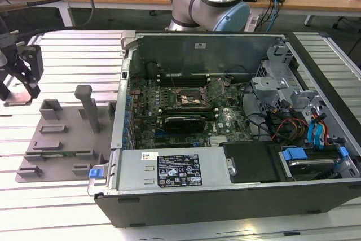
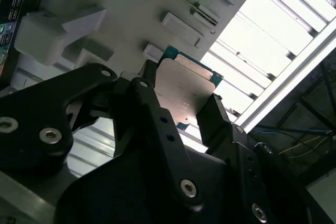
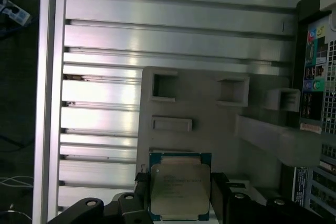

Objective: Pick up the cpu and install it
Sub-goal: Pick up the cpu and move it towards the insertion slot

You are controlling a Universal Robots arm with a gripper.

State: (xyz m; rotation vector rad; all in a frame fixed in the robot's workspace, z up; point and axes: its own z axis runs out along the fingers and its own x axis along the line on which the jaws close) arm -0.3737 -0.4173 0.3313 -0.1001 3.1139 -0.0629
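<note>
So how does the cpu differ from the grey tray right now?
The cpu is small with a shiny metal top; the grey tray is much larger, matte plastic with raised blocks. The cpu is clamped between the gripper's fingers; the grey tray lies flat on the slatted table. Both are outside the computer case.
</note>
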